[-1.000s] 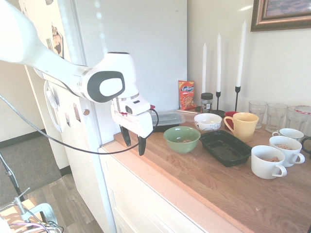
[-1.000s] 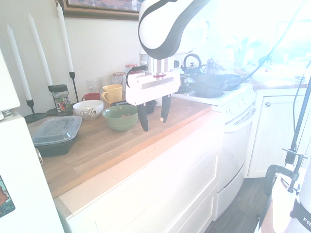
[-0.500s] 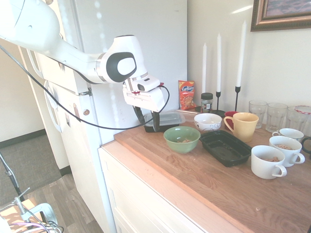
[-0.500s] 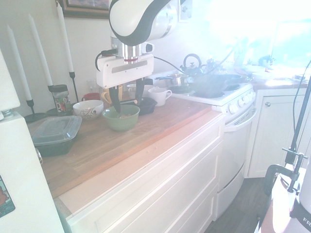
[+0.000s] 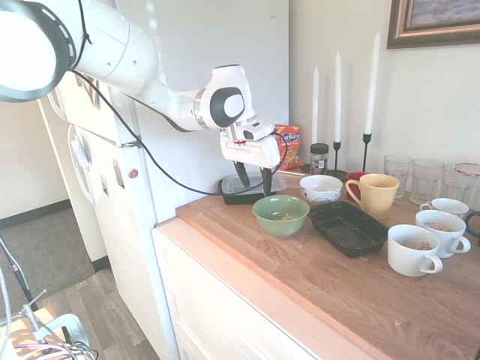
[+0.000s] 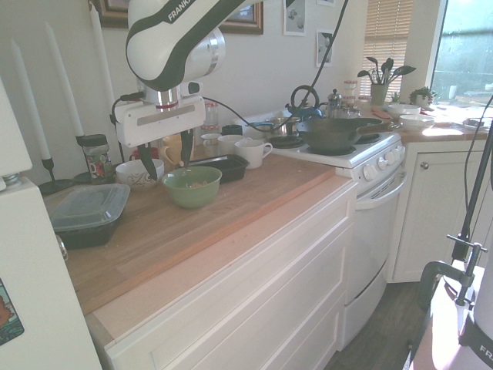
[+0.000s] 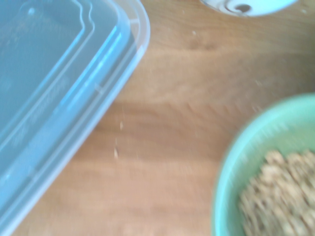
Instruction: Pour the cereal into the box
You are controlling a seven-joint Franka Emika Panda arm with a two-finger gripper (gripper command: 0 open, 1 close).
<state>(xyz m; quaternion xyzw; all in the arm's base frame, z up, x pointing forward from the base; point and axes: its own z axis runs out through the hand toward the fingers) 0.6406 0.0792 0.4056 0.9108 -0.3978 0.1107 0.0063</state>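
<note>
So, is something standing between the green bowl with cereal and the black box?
Nothing visible does. The bowl and the box stand side by side on the counter, with only bare wood between them.

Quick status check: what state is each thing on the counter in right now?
gripper: open, empty, above the counter
green bowl: upright, holds the cereal
black tray: upright, empty
lidded container: closed with a clear lid
yellow mug: upright
white cups: upright, something brown inside
</note>
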